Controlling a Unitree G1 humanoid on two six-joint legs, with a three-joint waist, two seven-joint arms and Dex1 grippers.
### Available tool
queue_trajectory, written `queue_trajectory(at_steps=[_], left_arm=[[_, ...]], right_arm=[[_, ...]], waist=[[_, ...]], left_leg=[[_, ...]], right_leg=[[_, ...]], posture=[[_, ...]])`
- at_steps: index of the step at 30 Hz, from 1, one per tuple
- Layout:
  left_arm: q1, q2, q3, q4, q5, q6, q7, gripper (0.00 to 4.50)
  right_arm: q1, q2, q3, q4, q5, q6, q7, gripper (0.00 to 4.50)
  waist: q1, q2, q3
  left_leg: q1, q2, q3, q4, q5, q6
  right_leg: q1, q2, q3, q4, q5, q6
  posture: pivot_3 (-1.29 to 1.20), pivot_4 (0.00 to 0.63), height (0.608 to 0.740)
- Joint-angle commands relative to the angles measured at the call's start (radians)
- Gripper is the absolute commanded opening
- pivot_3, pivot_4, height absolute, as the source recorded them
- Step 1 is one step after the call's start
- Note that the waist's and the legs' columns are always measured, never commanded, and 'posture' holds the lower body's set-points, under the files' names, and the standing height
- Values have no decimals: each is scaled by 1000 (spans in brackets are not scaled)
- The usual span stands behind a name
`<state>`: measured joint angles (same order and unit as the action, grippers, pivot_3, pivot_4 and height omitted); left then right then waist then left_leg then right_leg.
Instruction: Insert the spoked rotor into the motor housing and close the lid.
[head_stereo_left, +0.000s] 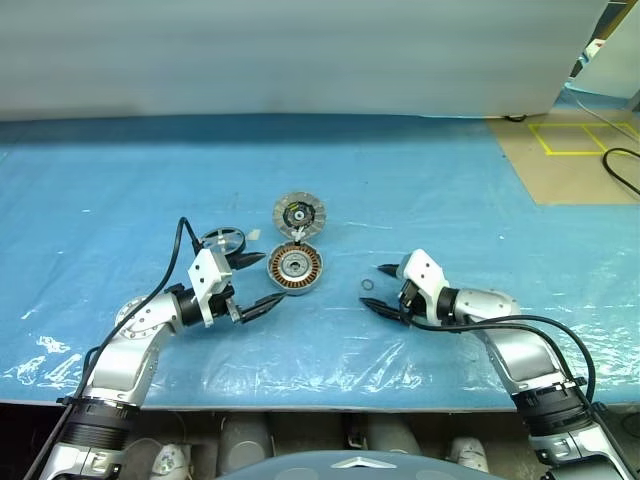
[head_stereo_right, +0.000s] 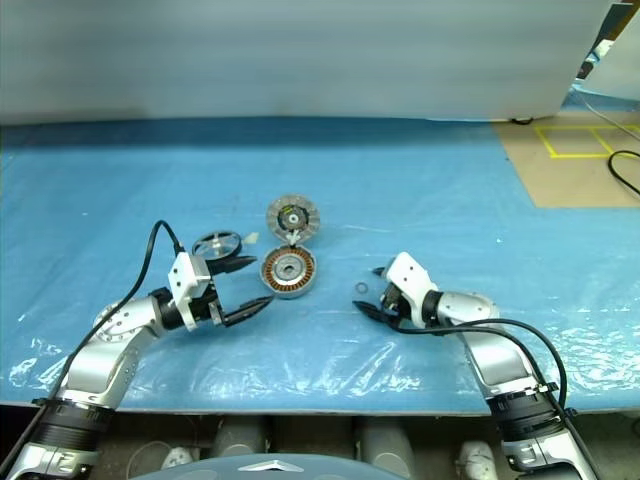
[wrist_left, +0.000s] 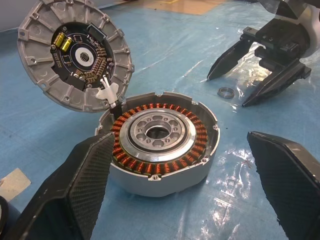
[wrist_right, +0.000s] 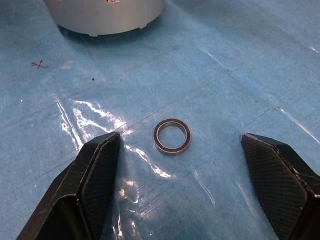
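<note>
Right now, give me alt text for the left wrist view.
An open motor housing with copper windings sits between the open left pincer's black fingers, its lid tilted up behind. Beyond, the open right pincer flanks a small ring.

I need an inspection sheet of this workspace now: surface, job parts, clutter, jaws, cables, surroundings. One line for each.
Surface: table under a blue sheet with clear film, wrinkled near the front edge.
Job parts: housing open, windings exposed, no rotor inside; lid hinged back, inner face up; rotor on the sheet left of the housing.
Clutter: small ring lying loose right of the housing.
Jaws: left gripper open beside the housing; right gripper open around the ring, not touching it.
Cables: black cable on the left arm; another on the right arm.
Surroundings: yellow floor tape at far right.
</note>
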<state>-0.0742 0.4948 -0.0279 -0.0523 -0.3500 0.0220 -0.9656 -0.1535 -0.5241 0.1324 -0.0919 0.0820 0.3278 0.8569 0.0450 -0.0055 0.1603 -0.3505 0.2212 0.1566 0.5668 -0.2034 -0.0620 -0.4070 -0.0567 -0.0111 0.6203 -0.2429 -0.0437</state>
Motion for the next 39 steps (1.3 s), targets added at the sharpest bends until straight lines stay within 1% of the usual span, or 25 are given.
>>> queue_trajectory(at_steps=[1,4,7,9,12,15,19,24,29,31,33,35,37,39], left_arm=[[5,9,19,-26,-6,-8,6,4500],[8,13,24,-25,-9,-8,6,4500],[9,17,25,-23,-10,-10,5,4500],[7,20,34,-21,-13,-13,9,4500],[15,26,50,-30,-21,-13,13,4500],[41,31,61,-47,-20,-15,18,4500],[74,32,74,-75,-16,-14,38,4500],[117,28,84,-115,-17,-8,65,4500],[149,25,83,-134,-13,-10,81,4500],[140,23,77,-136,-13,-7,85,4500],[124,22,71,-137,-16,-1,87,4500],[108,20,66,-134,-19,5,85,4500],[95,19,61,-127,-19,9,81,4500],[73,15,49,-114,-18,13,72,4500]], right_arm=[[-52,7,-14,-30,33,-5,-1,4099],[-138,-15,-19,-87,66,32,38,4099],[-244,-32,-7,-168,135,136,93,4099],[-322,-72,70,-201,129,186,171,4099],[-431,-93,209,-175,55,201,232,4099],[-522,-71,335,-101,-25,154,272,4099],[-590,-23,435,-20,-80,98,311,4099],[-592,-14,490,22,-131,25,352,4099],[-580,-9,491,16,-140,1,375,4099],[-584,19,463,28,-129,-8,350,4099],[-585,74,376,35,-65,26,296,4099],[-573,104,273,25,8,70,257,4099],[-550,104,209,10,36,86,226,4099],[-496,80,138,-16,51,91,182,4099]], waist=[[-1,0,0],[-3,1,0],[-3,1,1],[-2,2,1],[-1,1,1],[-2,1,1],[-2,1,1],[1,1,1],[-1,1,1],[-1,1,1],[-4,1,1],[-3,1,1],[2,1,1],[11,0,0]], left_leg=[[0,0,0,0,0,0],[0,0,0,0,0,0],[0,0,0,0,0,0],[0,0,0,0,0,0],[0,0,0,-1,0,0],[0,0,0,-1,0,0],[-1,0,0,0,0,0],[-1,1,0,0,0,0],[0,1,0,1,0,0],[0,1,0,1,0,0],[0,1,0,2,0,0],[0,2,0,2,0,0],[0,1,0,3,0,0],[0,0,0,3,0,0]], right_leg=[[0,0,0,0,0,0],[0,0,0,0,0,0],[0,0,0,1,0,0],[0,0,0,1,0,0],[0,1,0,0,0,0],[0,1,0,1,0,0],[-1,1,0,1,0,0],[0,0,-1,2,0,0],[-1,1,0,2,0,0],[0,1,0,2,0,0],[-1,1,0,3,0,0],[-1,1,0,4,0,0],[0,1,0,4,0,0],[1,0,0,2,0,0]], posture=[[0,150,740],[0,150,740],[0,150,740],[0,150,740],[0,150,740],[0,150,740],[0,150,740],[0,150,740],[0,150,740],[0,150,740],[0,150,740],[0,150,740],[0,150,740],[0,150,740]])
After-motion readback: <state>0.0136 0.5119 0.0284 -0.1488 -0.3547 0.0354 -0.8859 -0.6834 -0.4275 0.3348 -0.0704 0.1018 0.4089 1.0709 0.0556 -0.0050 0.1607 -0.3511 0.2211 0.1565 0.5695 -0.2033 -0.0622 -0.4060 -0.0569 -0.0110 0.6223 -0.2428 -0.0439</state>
